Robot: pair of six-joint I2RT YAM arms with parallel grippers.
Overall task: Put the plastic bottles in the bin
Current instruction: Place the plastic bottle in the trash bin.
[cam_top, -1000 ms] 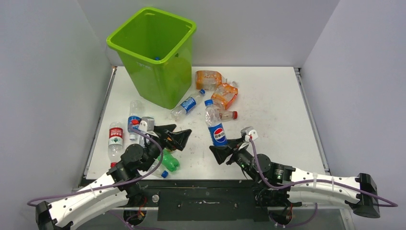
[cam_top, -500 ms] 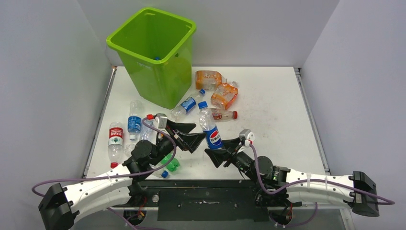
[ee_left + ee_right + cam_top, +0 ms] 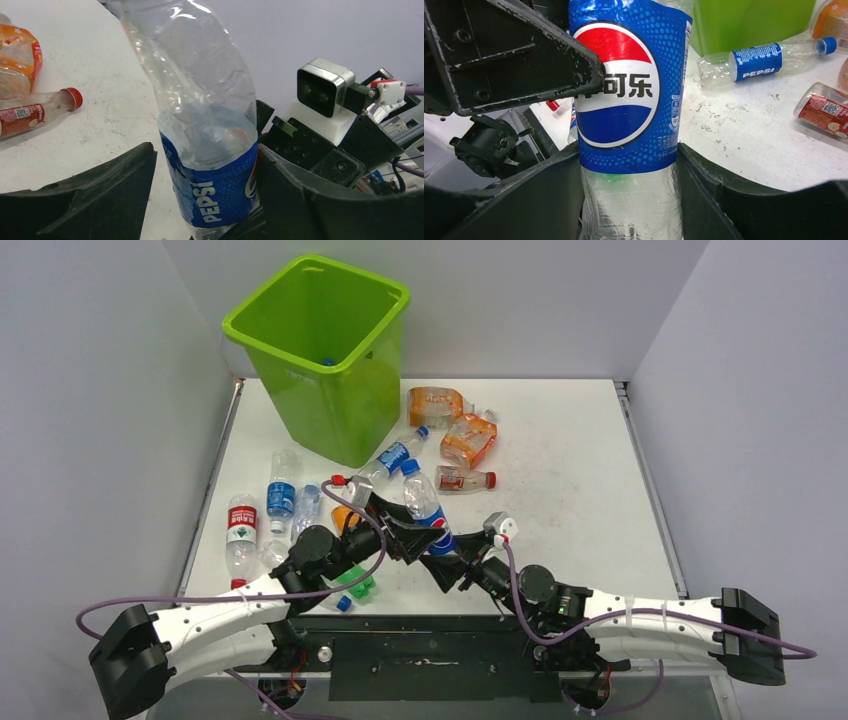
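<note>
Top: the Pepsi bottle (image 3: 424, 502), clear and blue-capped, leans toward 11 o'clock, well short of the bin (image 3: 330, 410); its base is hidden by the right gripper (image 3: 452, 552), clamped on it, and the left gripper (image 3: 412, 532). Left wrist: jaws flank its crumpled body, grip unclear, cap cropped. Right wrist: base cut off.

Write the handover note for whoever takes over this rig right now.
Right gripper: shut on the Pepsi bottle, near the table's front middle.
Left gripper: open, jaws straddling the same bottle, a gap on one side.
Bin: far left; a blue cap shows inside, so at least one bottle seems done.
Left to do: the held bottle, plus the loose bottles lying right of the bin and along the table's left side.
</note>
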